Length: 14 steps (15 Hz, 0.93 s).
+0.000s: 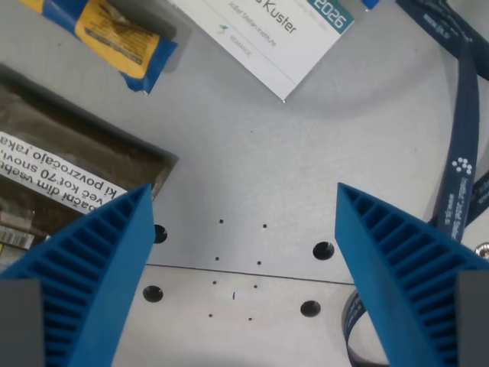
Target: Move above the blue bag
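gripper (243, 229) | jaws spread wide; nothing between them | ribbed blue fingers (99, 260) pointing down

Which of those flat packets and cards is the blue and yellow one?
The small bag at the top left of the wrist view. The dark pack below it is brown with a white label, and the badge at top centre is white.

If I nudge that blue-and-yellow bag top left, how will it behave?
The blue-and-yellow bag looks like crinkled film, so probably floppy and light. It lies flat on the smooth table, so it would likely slide rather than roll or tip.
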Tool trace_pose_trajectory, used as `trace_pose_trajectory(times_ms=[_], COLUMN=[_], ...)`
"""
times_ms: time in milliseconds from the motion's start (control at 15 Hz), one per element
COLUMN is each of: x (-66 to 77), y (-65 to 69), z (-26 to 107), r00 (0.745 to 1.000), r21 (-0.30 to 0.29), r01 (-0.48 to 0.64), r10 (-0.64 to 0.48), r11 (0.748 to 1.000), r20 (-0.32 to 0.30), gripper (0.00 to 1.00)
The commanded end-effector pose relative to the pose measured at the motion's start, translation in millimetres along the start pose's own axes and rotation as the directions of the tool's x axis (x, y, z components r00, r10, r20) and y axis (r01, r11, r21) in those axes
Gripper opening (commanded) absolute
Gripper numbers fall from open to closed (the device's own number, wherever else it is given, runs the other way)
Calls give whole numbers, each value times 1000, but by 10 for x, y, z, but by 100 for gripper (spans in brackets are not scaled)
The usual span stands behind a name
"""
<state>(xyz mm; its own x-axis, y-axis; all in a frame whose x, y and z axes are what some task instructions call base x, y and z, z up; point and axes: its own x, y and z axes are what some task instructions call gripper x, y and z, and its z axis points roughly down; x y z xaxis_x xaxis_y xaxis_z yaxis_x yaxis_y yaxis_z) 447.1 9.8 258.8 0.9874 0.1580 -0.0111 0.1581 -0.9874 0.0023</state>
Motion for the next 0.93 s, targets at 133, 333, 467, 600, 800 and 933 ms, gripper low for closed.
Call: trace_pose_trajectory(times_ms=[133, 333, 467, 600, 800, 933], x=[84, 134, 170, 209, 275, 322], y=[-66, -134, -189, -248, -344, -414], z=[77, 143, 191, 242, 327, 392], r00=[977, 952, 929, 903, 855, 819], r21=[12, 21, 29, 37, 50, 55], r01=[211, 306, 369, 430, 518, 574], r10=[-210, -306, -369, -430, -518, -573], r11=[978, 952, 929, 902, 854, 817], r20=[-17, -16, -16, -15, -15, -19], gripper=[100, 100, 100, 100, 100, 100])
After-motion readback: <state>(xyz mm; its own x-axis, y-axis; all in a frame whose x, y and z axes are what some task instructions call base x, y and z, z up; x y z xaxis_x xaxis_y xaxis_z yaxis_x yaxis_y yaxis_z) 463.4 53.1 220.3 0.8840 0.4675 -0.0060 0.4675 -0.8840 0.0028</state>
